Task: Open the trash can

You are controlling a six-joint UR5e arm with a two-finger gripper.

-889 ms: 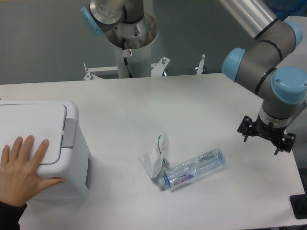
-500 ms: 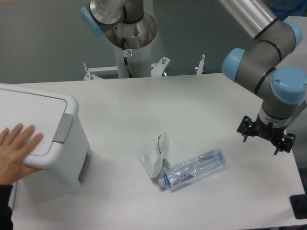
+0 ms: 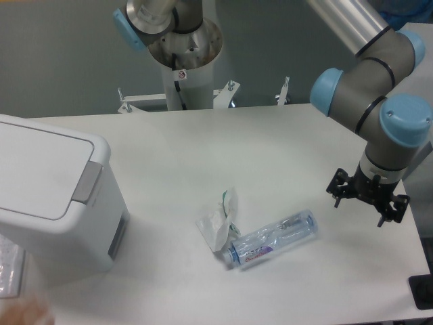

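The white boxy trash can [image 3: 54,196] stands at the table's left edge, tilted slightly, its flat lid shut and the grey push-tab [image 3: 85,182] on its right rim. My gripper [image 3: 365,200] hangs over the right side of the table, far from the can, pointing down. Its fingers look spread and hold nothing.
A clear plastic bottle [image 3: 274,238] lies on its side in the middle right of the table. A crumpled white wrapper [image 3: 220,222] lies against its left end. A blurred bit of hand [image 3: 24,313] shows at the bottom left corner. The arm's base column [image 3: 183,68] stands behind the table.
The hand has left the trash can's lid and dropped to the bottom left corner. The can was shifted and tilted. My gripper has moved slightly left.
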